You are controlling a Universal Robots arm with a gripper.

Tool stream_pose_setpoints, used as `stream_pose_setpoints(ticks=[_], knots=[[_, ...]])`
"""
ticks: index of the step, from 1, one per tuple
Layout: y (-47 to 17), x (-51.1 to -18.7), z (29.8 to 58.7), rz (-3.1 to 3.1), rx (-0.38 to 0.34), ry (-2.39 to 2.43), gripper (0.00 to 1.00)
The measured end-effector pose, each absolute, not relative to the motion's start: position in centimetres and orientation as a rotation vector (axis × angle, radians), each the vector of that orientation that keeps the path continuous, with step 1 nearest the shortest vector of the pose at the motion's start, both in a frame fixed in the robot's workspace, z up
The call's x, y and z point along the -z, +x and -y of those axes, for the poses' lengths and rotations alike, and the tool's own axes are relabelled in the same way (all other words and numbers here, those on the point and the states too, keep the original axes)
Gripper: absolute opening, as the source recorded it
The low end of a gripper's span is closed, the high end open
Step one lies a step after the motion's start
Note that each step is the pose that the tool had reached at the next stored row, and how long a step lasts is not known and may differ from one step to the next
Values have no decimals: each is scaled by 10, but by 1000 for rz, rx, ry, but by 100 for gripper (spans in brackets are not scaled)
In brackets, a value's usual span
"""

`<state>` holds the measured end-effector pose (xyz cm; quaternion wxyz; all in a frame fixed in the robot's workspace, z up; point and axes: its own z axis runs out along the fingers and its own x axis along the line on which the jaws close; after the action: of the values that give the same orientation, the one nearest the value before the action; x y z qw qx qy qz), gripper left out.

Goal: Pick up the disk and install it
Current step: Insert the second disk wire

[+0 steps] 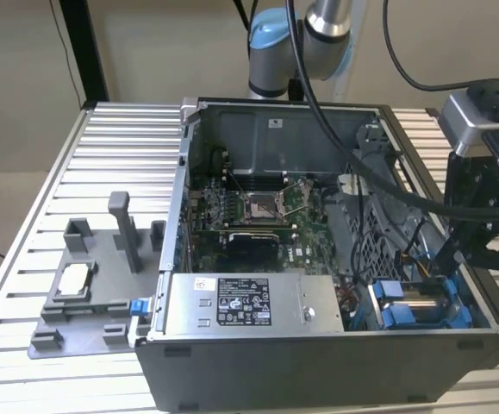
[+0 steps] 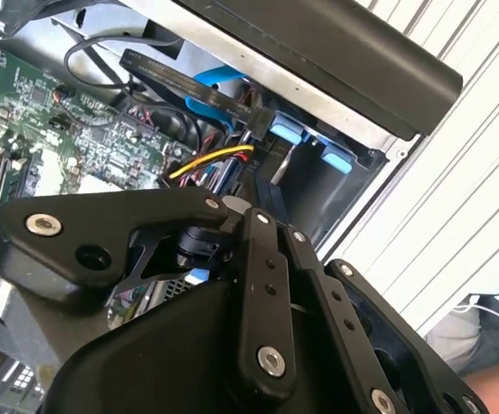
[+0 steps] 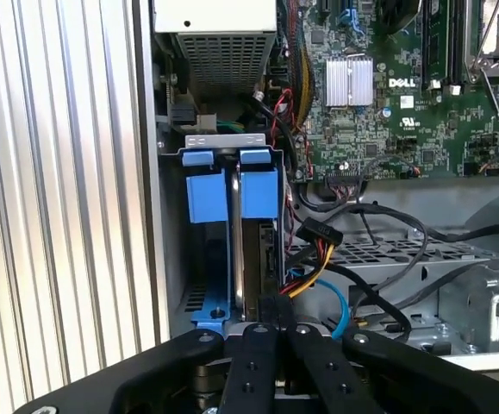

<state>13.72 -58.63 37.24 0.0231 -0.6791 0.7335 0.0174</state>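
Now gripper (image 3: 271, 315) sits empty beside the disk (image 3: 251, 250) edge-on in its blue bay; I'd press straight toward 12 o'clock, untilted.

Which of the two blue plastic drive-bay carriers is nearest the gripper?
The blue plastic carrier beside the green motherboard, aligned with the black gripper; the other carrier hugs the grey case wall.

Arm (image 1: 305, 34) bent over, tool (image 3: 277, 332) lowered, fingers seemingly closed together
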Motion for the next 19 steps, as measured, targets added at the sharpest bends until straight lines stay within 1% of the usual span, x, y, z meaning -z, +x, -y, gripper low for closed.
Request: stream_pose_setpoints(ticks=[6, 11, 16, 19], knots=[[154, -378, 587, -2290, -91, -2118, 100], [175, -376, 586, -2301, -95, -2128, 100], [180, -372, 578, -2318, -73, -2140, 100], [180, -372, 573, -2343, -17, -2162, 100]])
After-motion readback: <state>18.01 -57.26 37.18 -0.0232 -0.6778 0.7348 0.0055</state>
